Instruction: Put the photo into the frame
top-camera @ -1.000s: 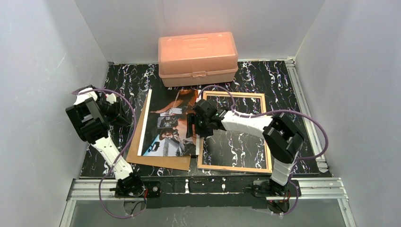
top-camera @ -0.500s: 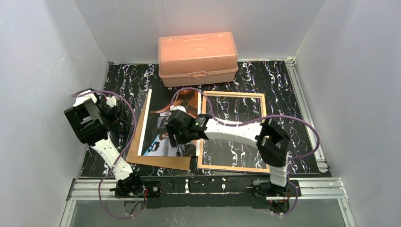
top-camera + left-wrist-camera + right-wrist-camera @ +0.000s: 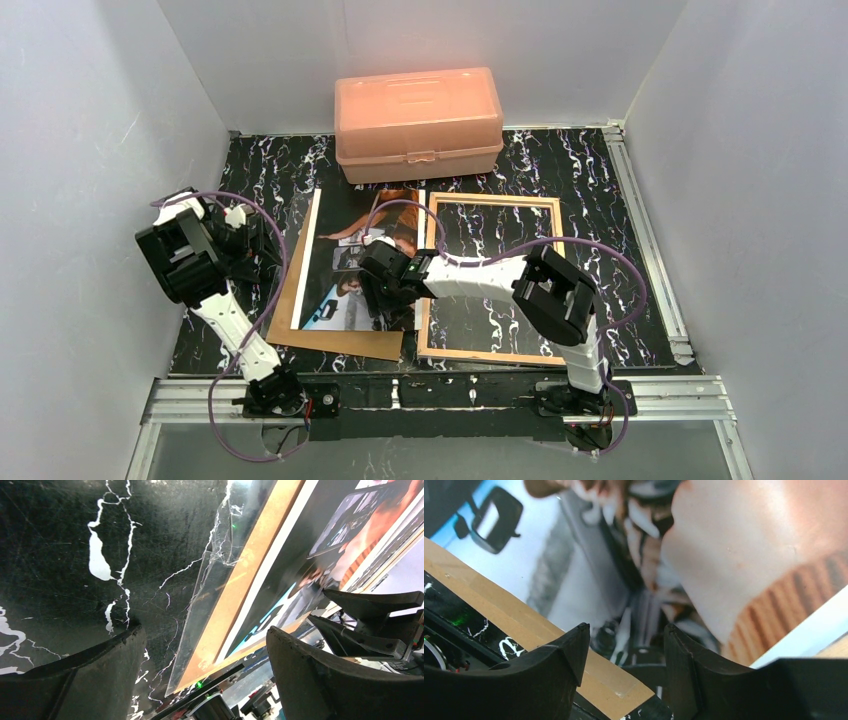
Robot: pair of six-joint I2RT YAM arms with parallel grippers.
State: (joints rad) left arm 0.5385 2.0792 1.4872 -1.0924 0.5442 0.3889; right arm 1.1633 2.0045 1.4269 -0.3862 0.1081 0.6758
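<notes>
Far left: got the left gripper (image 3: 202, 635) low over the table (image 3: 580, 160), jaws wide apart, nothing between the fingers (image 3: 320, 675). Looking down from its wrist camera onto bare black table, plus the left edge of a clear sheet (image 3: 210, 595) poking out from under the brown board (image 3: 340, 342)

Next over: seeing the photo (image 3: 345, 250) flat and face up on that board, white border along its left side, right edge just beside the left rail of the frame (image 3: 495, 200), not inside it

Over the near-right part of the photo: the right gripper (image 3: 626, 630), reaching across from the right and pointed down at the print, jaws a little over half open, nothing pinched. Can't tell whether the tips touch the paper

Right of that: the frame flat on the table, tan side up, with the black table visible through the opening

At the back, behind photo and frame: an orange box (image 3: 418, 120), lid shut
</notes>
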